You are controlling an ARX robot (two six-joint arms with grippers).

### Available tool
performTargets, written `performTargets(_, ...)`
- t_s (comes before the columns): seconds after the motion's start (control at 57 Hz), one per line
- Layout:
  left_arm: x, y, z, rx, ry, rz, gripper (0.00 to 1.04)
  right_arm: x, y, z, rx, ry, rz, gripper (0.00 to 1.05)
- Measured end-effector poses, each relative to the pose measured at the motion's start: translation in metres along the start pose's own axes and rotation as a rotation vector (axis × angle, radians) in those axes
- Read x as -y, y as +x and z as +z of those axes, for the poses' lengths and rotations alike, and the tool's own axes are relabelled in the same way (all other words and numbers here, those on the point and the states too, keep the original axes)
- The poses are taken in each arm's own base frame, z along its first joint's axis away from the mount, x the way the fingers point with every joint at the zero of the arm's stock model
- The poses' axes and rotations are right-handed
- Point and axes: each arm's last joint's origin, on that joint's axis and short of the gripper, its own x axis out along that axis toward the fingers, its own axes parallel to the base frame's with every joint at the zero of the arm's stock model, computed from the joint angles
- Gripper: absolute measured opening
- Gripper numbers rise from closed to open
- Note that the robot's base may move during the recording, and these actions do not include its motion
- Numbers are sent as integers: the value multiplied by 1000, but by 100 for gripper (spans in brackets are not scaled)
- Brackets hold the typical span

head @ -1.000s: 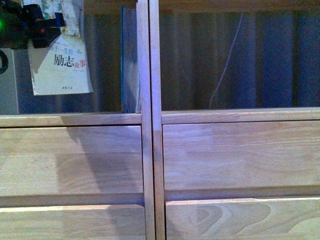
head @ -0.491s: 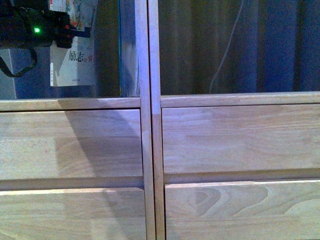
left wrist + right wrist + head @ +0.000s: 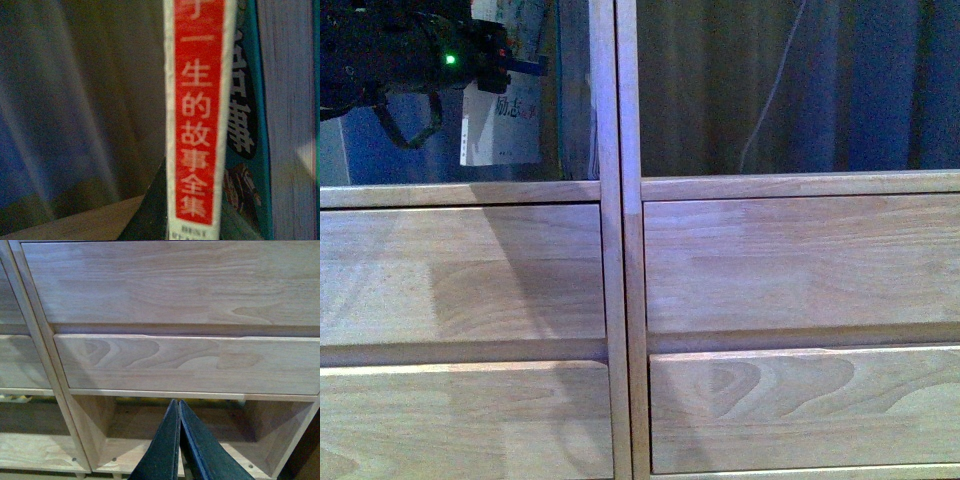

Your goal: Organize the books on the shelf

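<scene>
My left gripper (image 3: 510, 62) is shut around the middle of a pale book (image 3: 502, 130) with black and red characters, which hangs upright inside the shelf's (image 3: 617, 240) upper left compartment. In the left wrist view its red spine (image 3: 200, 110) runs between my dark fingers (image 3: 147, 215), close beside a teal-edged book (image 3: 245, 125). That second book (image 3: 575, 100) stands against the centre divider. My right gripper (image 3: 177, 407) is shut and holds nothing. It points at an open lower compartment (image 3: 185, 435) under the drawers.
Wooden drawer fronts (image 3: 790, 260) fill the middle of the bookcase. The upper right compartment (image 3: 790, 90) shows a dark curtain and a thin white cord behind it. A lower drawer front (image 3: 185, 362) sits just above the right gripper.
The left arm has carried the pale book to the right, from the compartment's left side to close beside the teal-edged book. The shelf ledge now sits higher in the front view.
</scene>
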Motion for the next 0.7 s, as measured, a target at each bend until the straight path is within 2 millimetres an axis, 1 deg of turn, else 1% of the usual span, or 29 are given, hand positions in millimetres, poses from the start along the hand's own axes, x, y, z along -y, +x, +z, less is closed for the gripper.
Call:
performTargets(0.123, 3, 1, -3, -21, 62, 35, 7, 0, -2, -5, 4, 0, 0, 3)
performTargets(0.298, 3, 4, -17, -86, 92, 49, 7, 0, -5, -11, 8, 0, 0, 3)
performTargets(0.509, 3, 5, -16, -92, 101, 49, 7, 0, -7, -17, 10, 0, 0, 3)
performTargets(0.614, 3, 5, -17, -97, 96, 33, 23, 0, -14, -23, -21, 0, -1, 3)
performTargets(0.632, 4, 5, -18, -104, 92, 31, 28, 0, -15, -25, -21, 0, -1, 3)
performTargets(0.702, 5, 4, -20, -111, 88, 21, 39, 0, -17, -24, 2, 0, 0, 3)
